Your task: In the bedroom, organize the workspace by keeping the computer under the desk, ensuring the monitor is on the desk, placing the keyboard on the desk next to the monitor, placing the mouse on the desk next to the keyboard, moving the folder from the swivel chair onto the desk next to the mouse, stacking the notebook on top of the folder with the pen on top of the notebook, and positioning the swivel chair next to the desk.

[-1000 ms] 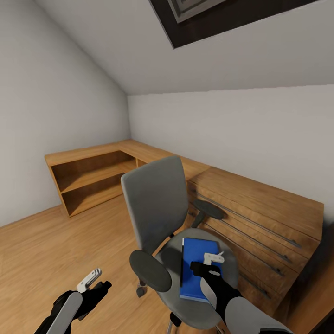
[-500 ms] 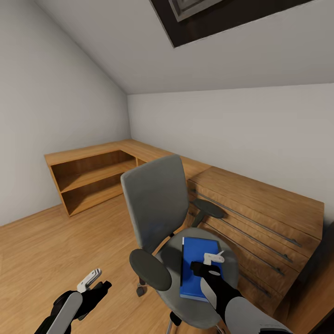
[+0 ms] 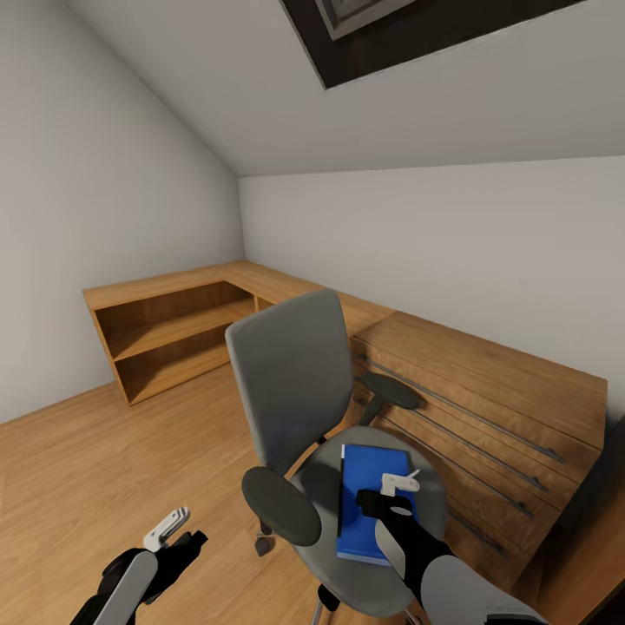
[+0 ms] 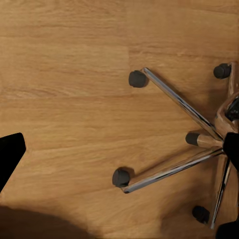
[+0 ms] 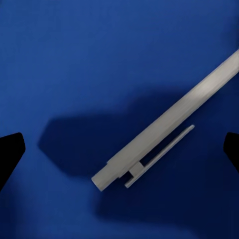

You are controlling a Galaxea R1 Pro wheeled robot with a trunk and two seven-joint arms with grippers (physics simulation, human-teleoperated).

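Little has changed over the last second. Our right gripper [image 3: 399,480] has stayed where it was, poised straight above the folder [image 3: 365,521] on the seat of the chair [image 3: 291,391], and the chair and folder have not shifted either. The one difference is our left gripper [image 3: 169,527], which has sunk slightly from where it hung a second ago; it floats over the bare floor [image 4: 64,74] beside the chair, with the chrome base [image 4: 172,172] and its casters directly below it in the left wrist view.

The right wrist view looks down between spread fingers: dark tips [image 5: 10,152] sit at both edges of that picture with a broad gap between them, so the right gripper is wide and empty. In that gap the pen [image 5: 172,124] lies loose on the blue surface, directly beneath the gripper and crossing the gap on a diagonal. The left gripper's fingers also sit far apart, holding nothing.

We judge that the right arm is paused just before a descent onto the pen. Nothing here has been lifted yet, so the folder, the pen and the chair all remain to be dealt with. The wooden cabinets [image 3: 174,325] lie beyond the chair.
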